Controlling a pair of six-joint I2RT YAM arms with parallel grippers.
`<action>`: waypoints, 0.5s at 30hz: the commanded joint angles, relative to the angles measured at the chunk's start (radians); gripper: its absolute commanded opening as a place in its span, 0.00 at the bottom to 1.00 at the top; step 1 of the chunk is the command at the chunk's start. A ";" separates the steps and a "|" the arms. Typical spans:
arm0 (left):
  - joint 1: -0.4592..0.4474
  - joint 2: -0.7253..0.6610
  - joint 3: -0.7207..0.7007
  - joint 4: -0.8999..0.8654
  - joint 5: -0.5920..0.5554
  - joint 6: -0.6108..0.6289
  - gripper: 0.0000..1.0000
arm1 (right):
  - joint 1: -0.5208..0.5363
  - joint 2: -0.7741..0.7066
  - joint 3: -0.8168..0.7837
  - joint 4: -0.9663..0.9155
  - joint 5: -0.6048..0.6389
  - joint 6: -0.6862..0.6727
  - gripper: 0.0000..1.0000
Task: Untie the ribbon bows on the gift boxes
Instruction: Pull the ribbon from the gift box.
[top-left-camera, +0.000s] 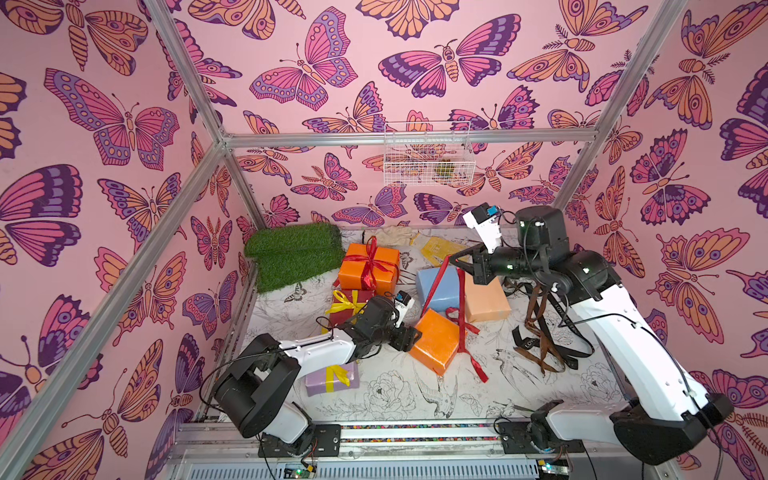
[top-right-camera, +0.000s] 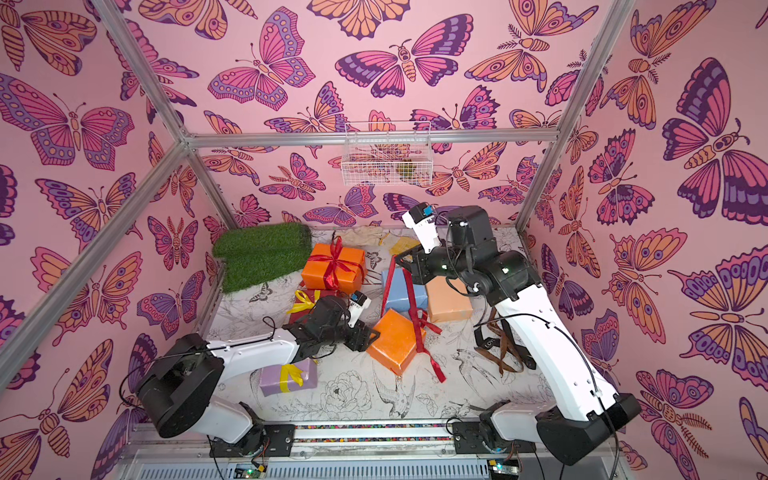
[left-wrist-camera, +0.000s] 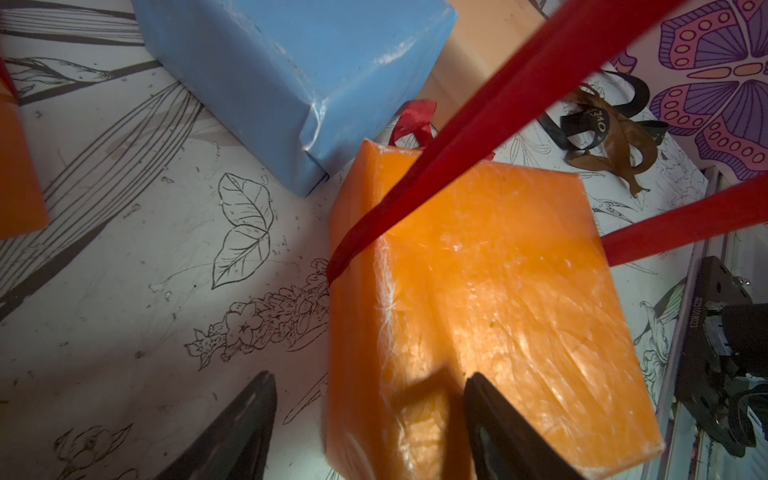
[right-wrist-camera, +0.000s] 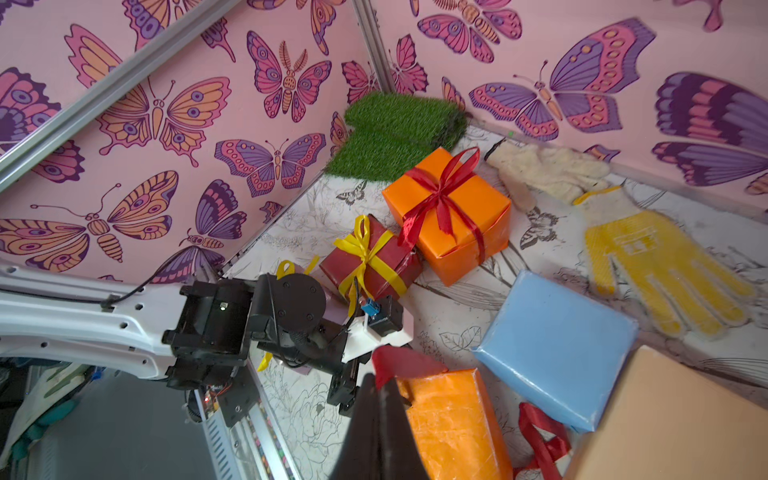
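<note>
My right gripper is shut on the red ribbon, raised above the light blue box. The ribbon runs taut down to the tilted orange box mid-table, and its loose end trails on the table. My left gripper is open, jaws at that box's left side. Tied bows remain on the far orange box, the dark red box and the lilac box. The peach box is bare.
Loose brown and black ribbons lie under my right arm. A green turf mat sits at the back left, with a yellow glove and a white glove along the back wall. A wire basket hangs above.
</note>
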 joint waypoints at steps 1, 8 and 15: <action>-0.006 0.013 -0.001 -0.043 -0.029 0.005 0.73 | -0.012 -0.036 0.093 -0.005 0.081 -0.021 0.00; -0.007 0.009 -0.001 -0.043 -0.034 0.006 0.73 | -0.014 -0.076 0.232 0.063 0.239 -0.026 0.00; -0.008 0.001 0.000 -0.044 -0.037 0.009 0.73 | -0.014 -0.111 0.334 0.163 0.425 -0.093 0.00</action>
